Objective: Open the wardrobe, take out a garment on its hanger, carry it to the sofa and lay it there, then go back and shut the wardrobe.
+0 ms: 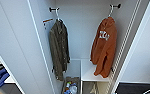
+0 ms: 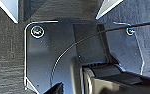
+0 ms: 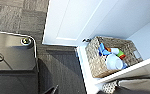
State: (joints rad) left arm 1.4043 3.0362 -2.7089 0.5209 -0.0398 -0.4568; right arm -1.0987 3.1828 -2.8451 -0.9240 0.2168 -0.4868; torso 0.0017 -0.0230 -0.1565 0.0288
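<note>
The wardrobe (image 1: 23,50) stands open, its left door (image 1: 13,45) swung wide and the white interior facing the head camera. Going from left to right inside it, a dark olive jacket (image 1: 59,48) hangs from a peg near the left wall, with a small orange-tipped hook (image 1: 47,21) beside it. Below, on the floor of the cabinet, sits a woven basket (image 3: 108,56) holding plastic toys and a white cup; the right wrist camera looks straight down on it, close by the foot of the open door. A white shelf (image 1: 91,73) comes next, and above it, near the right wall, the rust-orange hooded sweatshirt (image 1: 104,46) hangs on its white hanger (image 1: 111,10), whose hook rides on a dark peg (image 1: 116,6).

The right door is still being swung open, so the work in hand is probably opening the wardrobe. To take the sweatshirt well afterwards, an arm should reach high for the hanger's neck rather than the soft fleece, lift until the hook clears the peg, then draw straight out, keeping clear of the right door edge and the shelf. Both pincers are spread wide.
</note>
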